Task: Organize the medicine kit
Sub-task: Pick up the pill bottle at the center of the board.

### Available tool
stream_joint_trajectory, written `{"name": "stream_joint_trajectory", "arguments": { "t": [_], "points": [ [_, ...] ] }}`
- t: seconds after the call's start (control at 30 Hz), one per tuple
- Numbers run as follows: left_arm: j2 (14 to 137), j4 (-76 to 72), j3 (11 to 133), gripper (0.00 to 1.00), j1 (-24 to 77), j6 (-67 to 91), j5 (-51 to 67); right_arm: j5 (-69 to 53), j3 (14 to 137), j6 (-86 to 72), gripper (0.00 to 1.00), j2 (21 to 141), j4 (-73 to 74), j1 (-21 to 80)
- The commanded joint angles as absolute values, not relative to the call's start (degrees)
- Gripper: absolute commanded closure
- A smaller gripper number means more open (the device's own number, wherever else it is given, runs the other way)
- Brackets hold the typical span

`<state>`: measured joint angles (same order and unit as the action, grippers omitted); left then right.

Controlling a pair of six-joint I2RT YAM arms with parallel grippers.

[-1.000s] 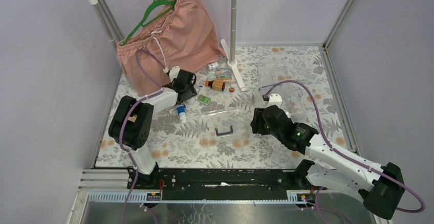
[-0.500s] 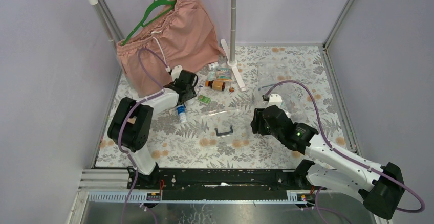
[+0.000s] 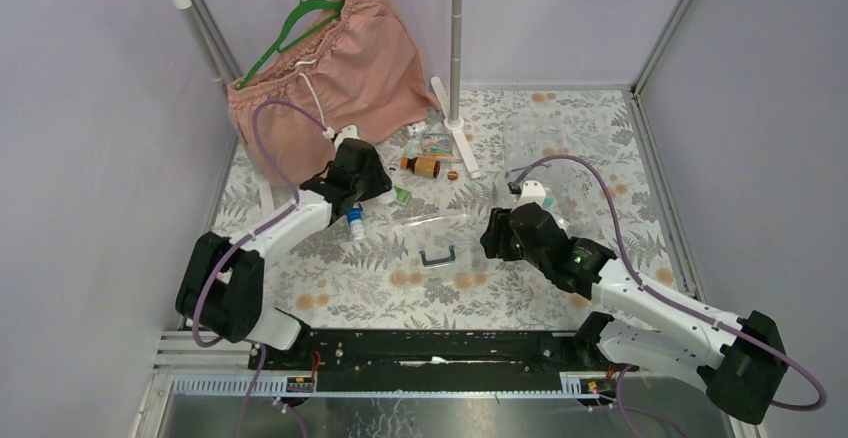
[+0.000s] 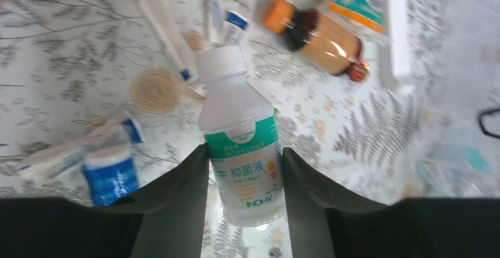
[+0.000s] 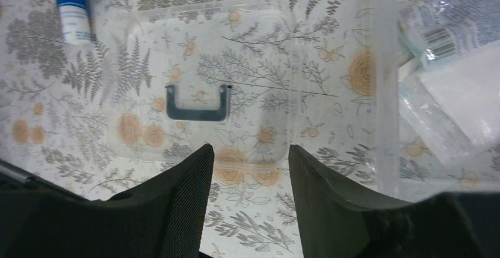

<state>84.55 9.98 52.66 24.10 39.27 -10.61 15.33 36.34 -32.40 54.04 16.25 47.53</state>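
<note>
Pinching a white, green-labelled bottle [image 4: 239,122] between both fingers, your left gripper [image 4: 244,152] sits beyond the clear lid [image 5: 200,52], toward its far left. An amber bottle [image 4: 321,34] lies further beyond the lid. Your right gripper [image 5: 249,152] hovers at the lid's right edge, fingers spread around nothing. Beyond the lid, to its right, stands the clear box [image 5: 386,93], apparently holding sachets [image 5: 454,105]; glare blurs them.

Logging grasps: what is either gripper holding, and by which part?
Left gripper clamps the white bottle across its green-labelled lower body; right gripper holds nothing.
</note>
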Motion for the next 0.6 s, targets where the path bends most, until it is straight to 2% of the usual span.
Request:
{"name": "stream_joint_trajectory", "arguments": {
  "t": [0.0,0.3,0.57],
  "points": [
    [80.8,3.0,51.6,0.69,25.6,38.0,1.8,10.2,39.4,-34.4,0.41,55.4,10.9,48.0],
    [72.6,-6.4,50.4,0.68,27.7,38.0,15.4,-1.8,41.5,-42.6,0.35,57.7,-1.6,46.6],
    [65.1,-13.3,48.0,0.67,27.7,39.2,19.4,-13.9,38.7,-53.2,0.26,57.9,-20.7,40.9]
  ]
}}
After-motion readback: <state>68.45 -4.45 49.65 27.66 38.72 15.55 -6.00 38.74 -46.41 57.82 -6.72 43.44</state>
